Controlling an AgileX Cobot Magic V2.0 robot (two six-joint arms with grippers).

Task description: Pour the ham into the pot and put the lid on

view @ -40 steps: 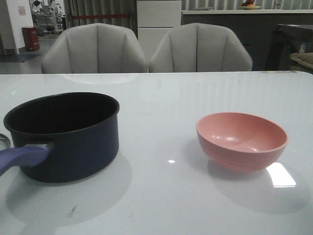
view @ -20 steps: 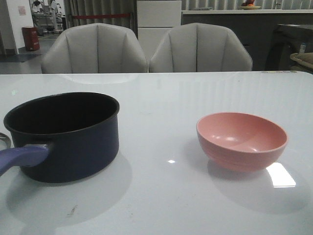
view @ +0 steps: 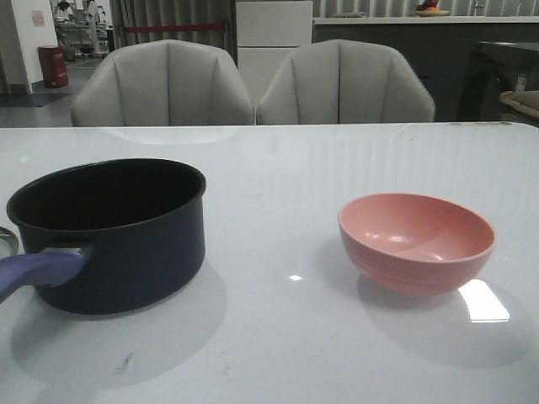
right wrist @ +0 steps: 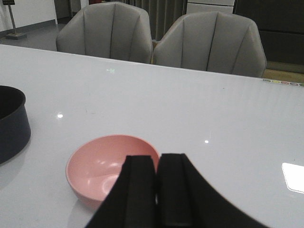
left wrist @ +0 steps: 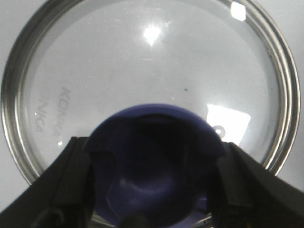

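The dark navy pot [view: 126,244] stands at the left of the table, its purple handle [view: 38,271] pointing toward me. No ham shows; the pot's black inside is visible from this angle. The pink bowl [view: 417,240] at the right is empty. In the left wrist view the glass lid [left wrist: 142,61] lies flat on the table. My left gripper [left wrist: 154,156] is shut on its blue knob [left wrist: 154,190], one finger pressed to each side. A sliver of metal rim [view: 7,240] shows at the front view's left edge. My right gripper [right wrist: 156,164] hovers shut and empty back from the near side of the bowl [right wrist: 95,166].
Two grey chairs [view: 164,84] [view: 345,80] stand behind the table's far edge. The white table [view: 286,337] is glossy, with bright light reflections. The pot's wall [right wrist: 12,123] also shows in the right wrist view.
The metal rim at the front view's left edge has shifted very slightly. The pot and the bowl have not moved.
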